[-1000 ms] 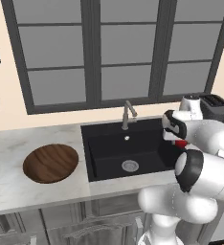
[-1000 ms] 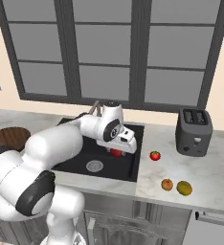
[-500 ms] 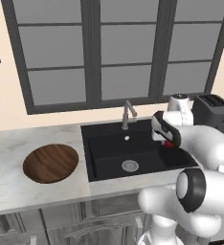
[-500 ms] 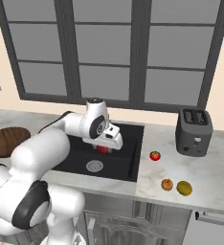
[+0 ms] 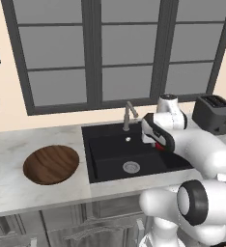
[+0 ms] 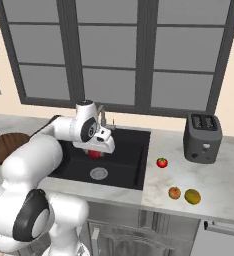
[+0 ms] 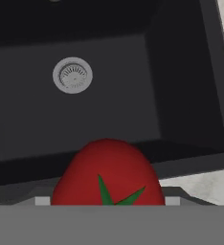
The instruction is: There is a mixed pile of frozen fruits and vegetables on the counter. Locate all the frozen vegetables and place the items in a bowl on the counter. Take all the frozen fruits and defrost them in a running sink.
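Claw [image 6: 95, 151]: clenched on a lumpy red vegetable piece with green stem [image 7: 107, 173] | Position: held above the matte black rectangular sink [image 5: 110, 161] | Dark brown wooden bowl [image 5: 51, 164]: seated on the pale marble worktop [image 5: 18, 195], left of sink.

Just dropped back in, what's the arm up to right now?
The gripper is holding a red vegetable piece in its jaws, up over the black sink, between the pile side and the wooden bowl, which sits on the counter left of the sink with nothing in it. A second red piece, an orange ball and a yellow-green ball lie on the counter right of the sink, near the toaster.
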Controlling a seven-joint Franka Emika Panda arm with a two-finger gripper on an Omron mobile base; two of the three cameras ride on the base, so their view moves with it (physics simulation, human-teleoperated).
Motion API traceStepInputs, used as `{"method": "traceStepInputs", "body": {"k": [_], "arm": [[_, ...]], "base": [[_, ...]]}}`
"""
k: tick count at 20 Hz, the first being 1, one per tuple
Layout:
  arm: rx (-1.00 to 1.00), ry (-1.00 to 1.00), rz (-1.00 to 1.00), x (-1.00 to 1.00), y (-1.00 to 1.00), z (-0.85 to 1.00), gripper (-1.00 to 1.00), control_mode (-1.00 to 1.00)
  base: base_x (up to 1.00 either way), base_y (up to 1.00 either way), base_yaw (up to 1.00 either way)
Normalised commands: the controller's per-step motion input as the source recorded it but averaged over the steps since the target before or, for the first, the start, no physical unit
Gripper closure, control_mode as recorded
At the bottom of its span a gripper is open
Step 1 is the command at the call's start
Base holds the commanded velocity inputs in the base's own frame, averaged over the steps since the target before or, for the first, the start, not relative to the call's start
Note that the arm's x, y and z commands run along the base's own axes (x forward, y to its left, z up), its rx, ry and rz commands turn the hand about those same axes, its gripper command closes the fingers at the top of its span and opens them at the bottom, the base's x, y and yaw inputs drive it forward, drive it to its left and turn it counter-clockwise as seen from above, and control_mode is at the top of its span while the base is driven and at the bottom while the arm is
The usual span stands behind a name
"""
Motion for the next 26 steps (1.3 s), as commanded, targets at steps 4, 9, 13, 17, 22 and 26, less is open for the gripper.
{"method": "traceStepInputs", "body": {"k": [4, 9, 13, 17, 22, 26], "arm": [[0.00, 0.01, 0.05, 0.06, 0.50, 0.00, 1.00, -1.00], [0.00, 0.01, 0.05, 0.12, 0.52, 0.00, 1.00, -1.00], [0.00, 0.01, 0.05, 0.12, 0.53, 0.00, 1.00, -1.00], [0.00, 0.02, 0.04, 0.09, 0.53, 0.00, 1.00, -1.00], [0.00, 0.03, 0.04, 0.10, 0.53, 0.00, 1.00, -1.00], [0.00, 0.01, 0.05, 0.07, 0.52, 0.00, 1.00, -1.00]], "base": [[0.00, 0.00, 0.00], [0.00, 0.00, 0.00], [0.00, 0.00, 0.00], [0.00, 0.00, 0.00], [0.00, 0.00, 0.00], [0.00, 0.00, 0.00]]}}
